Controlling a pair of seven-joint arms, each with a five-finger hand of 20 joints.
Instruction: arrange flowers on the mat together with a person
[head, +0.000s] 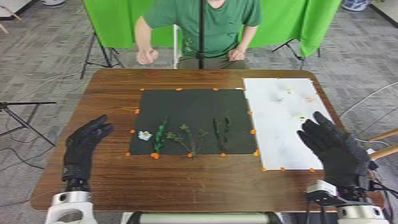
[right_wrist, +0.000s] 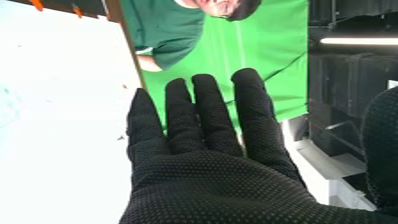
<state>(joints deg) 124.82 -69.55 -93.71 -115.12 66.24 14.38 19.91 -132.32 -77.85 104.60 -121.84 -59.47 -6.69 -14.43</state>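
Note:
In the head view, my left hand (head: 86, 145) is over the table's left side, fingers partly bent and holding nothing. My right hand (head: 330, 150) hovers at the white sheet's (head: 275, 125) right edge, open and empty; in the right wrist view the same right hand (right_wrist: 213, 175) has its fingers extended. The dark mat (head: 182, 107) carries a white flower (head: 145, 135) at its left, a green leafy stem (head: 160, 136), a branching sprig (head: 189, 137) and thin dark-green stems (head: 221, 133) along its near part. Small pale and yellow flowers (head: 289, 91) lie on the white sheet.
Orange tape pieces (head: 155, 155) mark the edges of the mat and sheet. Across the brown table (head: 115, 90), a person (head: 204, 30) sits with both hands off the flowers. A dark vertical pole stands in front of the person, green cloth (head: 115, 25) behind.

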